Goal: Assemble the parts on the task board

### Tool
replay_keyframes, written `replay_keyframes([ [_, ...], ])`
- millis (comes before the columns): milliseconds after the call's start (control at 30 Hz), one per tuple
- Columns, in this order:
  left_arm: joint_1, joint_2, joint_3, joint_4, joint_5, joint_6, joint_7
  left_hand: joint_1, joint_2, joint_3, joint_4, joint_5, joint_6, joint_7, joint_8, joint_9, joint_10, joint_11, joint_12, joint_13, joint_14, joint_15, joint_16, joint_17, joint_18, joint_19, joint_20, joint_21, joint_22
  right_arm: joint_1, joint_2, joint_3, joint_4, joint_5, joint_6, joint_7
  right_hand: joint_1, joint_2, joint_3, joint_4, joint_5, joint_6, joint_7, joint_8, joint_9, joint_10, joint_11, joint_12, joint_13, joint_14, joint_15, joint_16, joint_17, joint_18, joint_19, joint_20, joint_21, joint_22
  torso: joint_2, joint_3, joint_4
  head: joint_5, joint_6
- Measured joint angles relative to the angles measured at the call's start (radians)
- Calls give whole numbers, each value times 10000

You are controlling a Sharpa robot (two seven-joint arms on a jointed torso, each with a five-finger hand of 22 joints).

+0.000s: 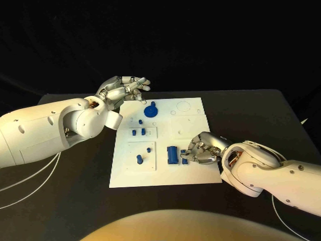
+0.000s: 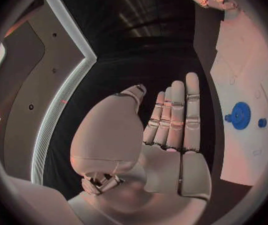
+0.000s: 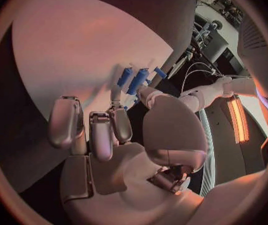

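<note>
Left hand (image 1: 124, 89) hovers off the board's (image 1: 193, 168) far left corner, over the table (image 1: 262, 115), fingers (image 2: 174, 117) straight, side by side, holding nothing; no part near them but the round blue disc (image 1: 150, 110), just board-side of that hand. Mid-board: small blue pegs (image 1: 138, 132) stand upright in their block, two more pegs (image 1: 139, 159) in the near-left block. Right of those, the long blue part (image 1: 173, 154) lies flat, long axis running near-to-far, far end pointing up the board. Right hand (image 1: 201, 149) is at the board's right edge, fingers curled over a smaller blue piece (image 1: 184, 160) but not clamping it; cannot tell if they touch it at all. Right hand is clearly nearer; the long part lies on its thumb side, toward the board's middle, so a reach inward likely does it.
</note>
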Motion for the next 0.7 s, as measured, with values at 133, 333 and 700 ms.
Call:
replay_keyframes([
  [133, 0, 1, 0, -1, -1, 2, 0, 0, 0, 0, 0, 0, 0, 0, 0, 0, 0, 0, 0, 0, 0, 0, 0, 0, 0, 0, 0, 0, 0, -5, -96, 1, 38, -147, -183, 253, 0, 0, -14, -14, 0, 0, 0, 0, 0, 0, 0, 0, 0, 0, 0, 0, 0, 0, 0, 0, 0, -1, 0, -5, 1, 1, -2],
  [333, 0, -2, 0, -1, -2, 4, 0, 0, 0, 0, 0, 0, 0, 0, 0, 0, -38, 38, 43, -1, 0, 0, 0, -11, -1, 0, 0, 0, 0, -47, -259, 3, 123, -356, -220, 531, 278, -99, -147, -147, 0, 0, 0, 0, 9, 0, 0, 0, -1, 0, 0, 0, 0, 0, 0, 0, 0, -1, 1, -12, -3, -5, -16],
  [700, 0, -1, 0, 6, -3, 8, 0, 0, 0, 0, 0, 0, 0, 0, 0, 0, -38, 38, 43, -2, 0, 0, 0, -10, -1, 0, 0, 0, 0, -147, -385, -2, 235, -649, -26, 667, 673, -89, -272, -271, -44, 0, 0, 0, 10, -1, 0, -1, -3, 0, 0, 0, -1, 0, 0, 0, 0, -3, 1, -17, -4, -37, -30],
])
